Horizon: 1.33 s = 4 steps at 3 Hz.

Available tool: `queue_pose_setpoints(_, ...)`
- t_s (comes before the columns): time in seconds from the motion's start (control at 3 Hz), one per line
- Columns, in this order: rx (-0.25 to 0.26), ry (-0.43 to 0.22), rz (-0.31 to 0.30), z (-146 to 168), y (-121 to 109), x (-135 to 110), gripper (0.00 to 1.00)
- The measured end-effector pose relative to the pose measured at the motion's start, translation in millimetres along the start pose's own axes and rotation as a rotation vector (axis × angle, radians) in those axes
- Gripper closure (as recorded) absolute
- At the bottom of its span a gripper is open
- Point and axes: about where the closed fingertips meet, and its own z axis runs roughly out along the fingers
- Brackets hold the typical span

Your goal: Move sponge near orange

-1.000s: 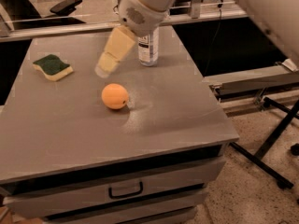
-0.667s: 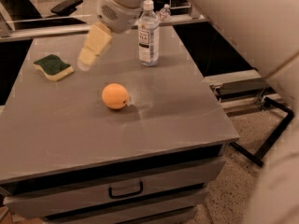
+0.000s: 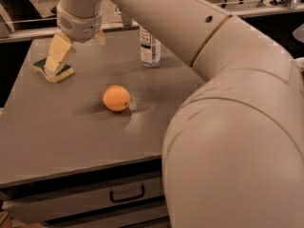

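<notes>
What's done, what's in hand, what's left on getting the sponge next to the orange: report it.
Done: nothing; the sponge lies at the table's far left corner, well apart from the orange in the middle. In hand: the gripper is open, down at the sponge, one finger over its top. Left: grip it, carry it across, set it beside the orange.

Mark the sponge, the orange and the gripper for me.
sponge (image 3: 57, 75), camera view, front foam edge.
orange (image 3: 116, 98), camera view, centre of fruit.
gripper (image 3: 77, 55), camera view, midway between fingers (image 3: 59, 51), at the sponge.
</notes>
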Motion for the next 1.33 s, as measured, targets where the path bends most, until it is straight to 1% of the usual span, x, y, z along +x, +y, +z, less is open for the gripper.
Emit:
queue_pose_setpoints(0.33,0.018,0.001,0.020,26,5,-21,0.00)
queue_pose_setpoints(0.67,0.038,-0.056,-0.004,46,7,-33,0.00)
queue_pose_setpoints(1.0,0.064,-0.190,-0.029,71,-2,-58,0.00)
queue_pose_setpoints(1.33,0.097,-0.220,-0.026,84,-14,-79,0.00)
